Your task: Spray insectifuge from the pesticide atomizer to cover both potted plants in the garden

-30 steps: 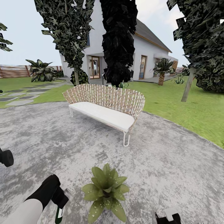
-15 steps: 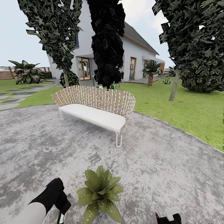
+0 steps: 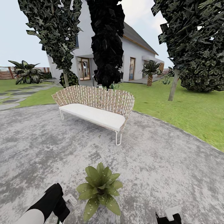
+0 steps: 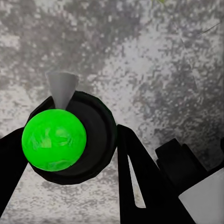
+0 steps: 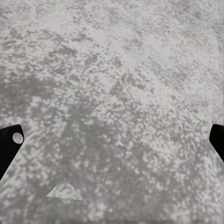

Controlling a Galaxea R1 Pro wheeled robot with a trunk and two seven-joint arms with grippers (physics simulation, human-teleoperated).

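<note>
Paving [image 3: 174,161]: mottled grey, light and dark blotches. Plant [image 3: 99,188]: bright green pointed leaves, pale speckles on lower ones. Bench [image 3: 96,107]: tan-pink woven lattice back, white seat, white legs. Lawn [image 3: 186,112]: green. House [image 3: 137,59]: white walls, grey roof, brown door frames. 3 trees [image 3: 107,40]: near-black green foliage. Fence [image 3: 6,74]: reddish-brown slats. Atomizer [image 4: 58,137]: vivid green round face in black ring, whitish nozzle. Left gripper [image 4: 70,161]: black.

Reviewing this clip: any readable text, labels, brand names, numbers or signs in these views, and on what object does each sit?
None can be read.
The pesticide atomizer held in the left gripper shows a green bottom and dark body, with no label visible.
The house, the bench and the potted plant carry no lettering.
The paving is bare of markings.
</note>
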